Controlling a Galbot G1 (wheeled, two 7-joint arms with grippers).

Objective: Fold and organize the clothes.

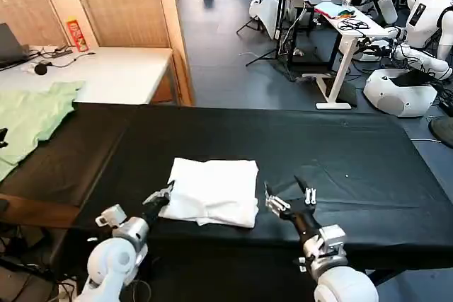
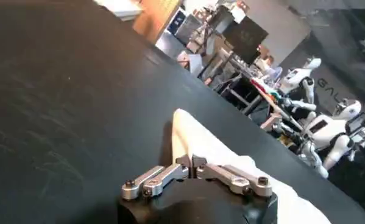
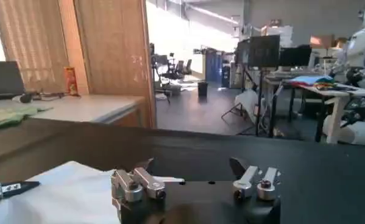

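The clothes (image 1: 212, 190) are a white T-shirt lying folded into a flat rectangle near the front of the black table (image 1: 340, 153), plain side up. My left gripper (image 1: 164, 194) sits low at the shirt's left edge, fingers shut. In the left wrist view the closed tips (image 2: 191, 161) rest right at the white cloth (image 2: 231, 167), with no fabric visible between them. My right gripper (image 1: 289, 192) hovers just right of the shirt, apart from it and open. The right wrist view shows its spread fingers (image 3: 191, 165) with the shirt (image 3: 66, 189) off to one side.
A pale green garment (image 1: 32, 114) lies at the far left, partly on a white side table (image 1: 113, 68) holding a red can (image 1: 76, 33) and a laptop. The black table stretches bare to the right and rear. White robots (image 1: 417, 26) and desks stand beyond.
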